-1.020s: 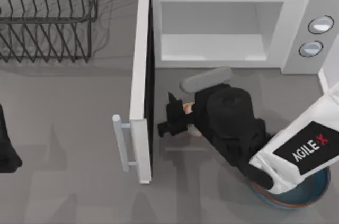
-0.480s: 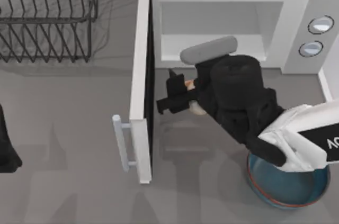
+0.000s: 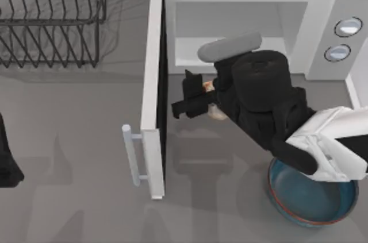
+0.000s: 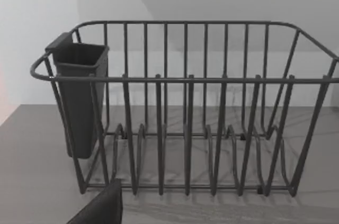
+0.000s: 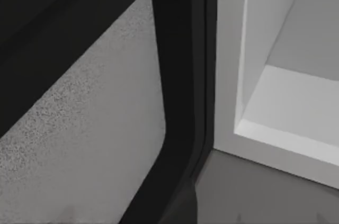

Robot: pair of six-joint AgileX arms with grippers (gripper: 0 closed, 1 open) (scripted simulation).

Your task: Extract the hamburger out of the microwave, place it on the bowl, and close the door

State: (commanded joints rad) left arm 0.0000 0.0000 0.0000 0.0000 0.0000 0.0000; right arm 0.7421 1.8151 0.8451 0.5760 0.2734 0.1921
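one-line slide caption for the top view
Right pincer holds the hamburger beside the open door, bowl waiting.

No text, label, brand, number or sign can be read anywhere at this moment. The microwave (image 3: 322, 30) bears no lettering on its white casing, and its two round knobs (image 3: 342, 39) carry no markings or scale that can be made out. The white cover of the right arm (image 3: 339, 145) shows no legible print from above, and the door (image 3: 150, 93), the bowl (image 3: 310, 200) and the wire dish rack (image 4: 185, 107) are likewise plain.
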